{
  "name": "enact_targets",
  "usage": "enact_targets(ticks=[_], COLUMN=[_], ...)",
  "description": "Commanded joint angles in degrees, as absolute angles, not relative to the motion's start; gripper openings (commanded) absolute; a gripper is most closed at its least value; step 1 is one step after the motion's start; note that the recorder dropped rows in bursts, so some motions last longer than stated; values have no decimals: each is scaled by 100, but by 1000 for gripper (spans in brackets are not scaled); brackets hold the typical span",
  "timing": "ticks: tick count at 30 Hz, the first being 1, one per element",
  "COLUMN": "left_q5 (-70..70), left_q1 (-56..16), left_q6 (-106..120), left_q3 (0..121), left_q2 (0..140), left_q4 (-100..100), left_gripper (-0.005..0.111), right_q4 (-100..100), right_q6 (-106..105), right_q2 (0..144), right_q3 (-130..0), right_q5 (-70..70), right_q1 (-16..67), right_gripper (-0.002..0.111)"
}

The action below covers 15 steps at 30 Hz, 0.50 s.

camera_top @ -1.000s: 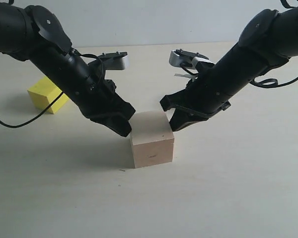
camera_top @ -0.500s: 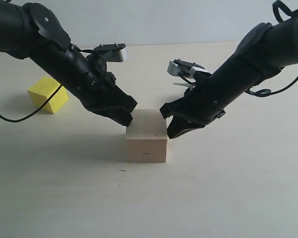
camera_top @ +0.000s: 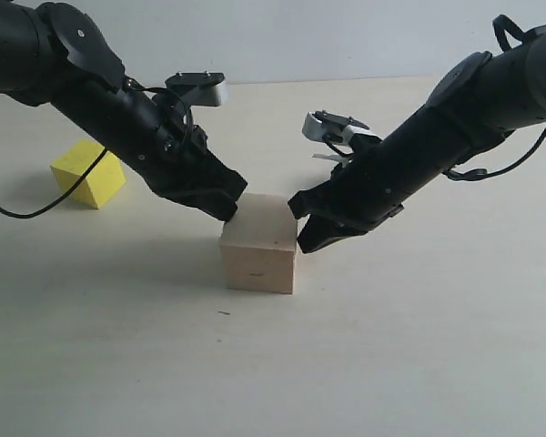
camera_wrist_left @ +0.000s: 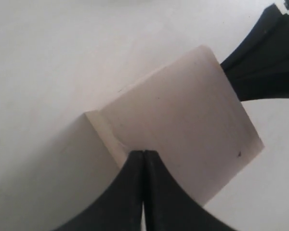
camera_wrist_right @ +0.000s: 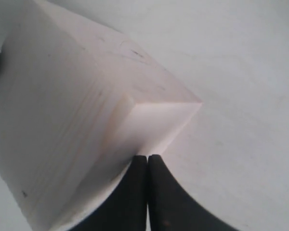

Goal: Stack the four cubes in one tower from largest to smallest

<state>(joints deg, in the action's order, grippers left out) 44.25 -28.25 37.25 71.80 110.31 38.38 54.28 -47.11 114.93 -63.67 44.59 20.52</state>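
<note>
1. A large pale wooden cube (camera_top: 257,255) is seen nearest, resting on the beige table (camera_top: 409,364).
2. Its upper edges are touched by the black left gripper (camera_top: 228,212) and the black right gripper (camera_top: 306,242), each with jaws pressed together, nothing held.
3. A bright yellow cube (camera_top: 88,173) is set well apart, far left.

one pale cube (camera_top: 259,246), one yellow cube (camera_top: 88,173), one left tool (camera_top: 227,213), one right tool (camera_top: 303,240)

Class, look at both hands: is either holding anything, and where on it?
Neither. The left hand and right hand, both shut, touch opposite upper edges of the large pale wooden cube.
</note>
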Motion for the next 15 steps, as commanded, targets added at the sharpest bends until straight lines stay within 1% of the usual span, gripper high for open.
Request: enact_targets(ticks=[1,8,15], left_q5=[4416,4286,4251], left_q1=[-2916,-2838,-2396], left_q6=[3704,3711,3711], left_q3=[7177,7177,7177], left_q2=[11052,11052,11041], left_q4=[4217,4217,4217], left_gripper=[0,0,0], right_q4=[6046,5986,5413], right_q6=[-4800,-4611,-4237], right_q2=[11479,11479,11479], right_q3=[-6749,-7192,-7191], right_q5=[4369,4605,4507], right_q1=[2133,2133,2133], right_gripper=[0,0,0])
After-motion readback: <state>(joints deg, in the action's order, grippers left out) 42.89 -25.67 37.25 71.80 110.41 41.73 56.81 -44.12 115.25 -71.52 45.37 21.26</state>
